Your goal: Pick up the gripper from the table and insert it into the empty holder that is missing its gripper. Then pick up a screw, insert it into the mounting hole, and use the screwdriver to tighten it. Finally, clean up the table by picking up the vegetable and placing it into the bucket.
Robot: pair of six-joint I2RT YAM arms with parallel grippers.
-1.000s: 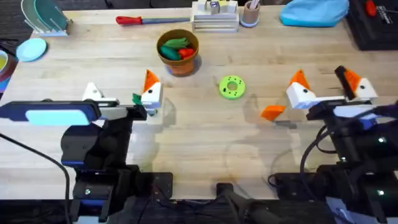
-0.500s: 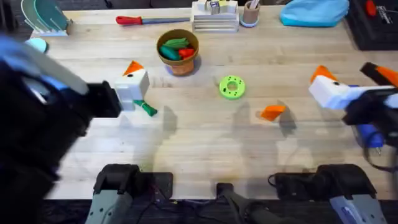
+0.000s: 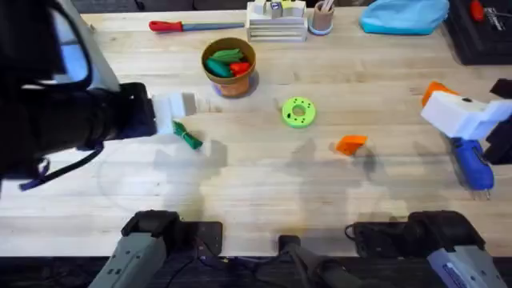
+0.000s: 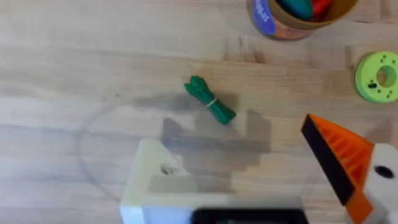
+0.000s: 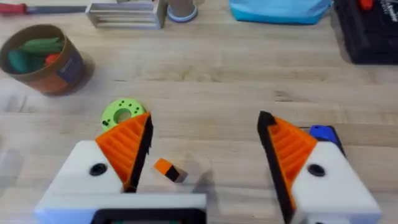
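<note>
The loose orange gripper [image 3: 350, 144] lies on the table right of centre, also seen as gripper [image 5: 169, 169] below my right gripper [image 5: 205, 124], which is open with orange pads on both fingers. My right gripper [image 3: 452, 110] hovers at the right edge above the blue screwdriver [image 3: 472, 164]. My left gripper [image 4: 231, 142] is open and holds nothing. One of its fingers is a bare white holder [image 4: 152, 186] with a mounting hole; the other carries an orange pad. The green vegetable [image 4: 210, 99] lies on the wood under it, apart from the fingers. The bucket [image 3: 230, 66] holds toy vegetables.
A green disc [image 3: 298, 112] with a centre hole sits mid-table. At the far edge lie a red-handled screwdriver [image 3: 184, 26], a metal rack [image 3: 276, 22] and a blue cloth [image 3: 404, 16]. My left arm [image 3: 56, 104] looms dark over the table's left side.
My left arm has risen toward the camera and swung left, uncovering the vegetable. My right gripper has pulled away to the right, uncovering the blue screwdriver. The orange gripper has not moved.
</note>
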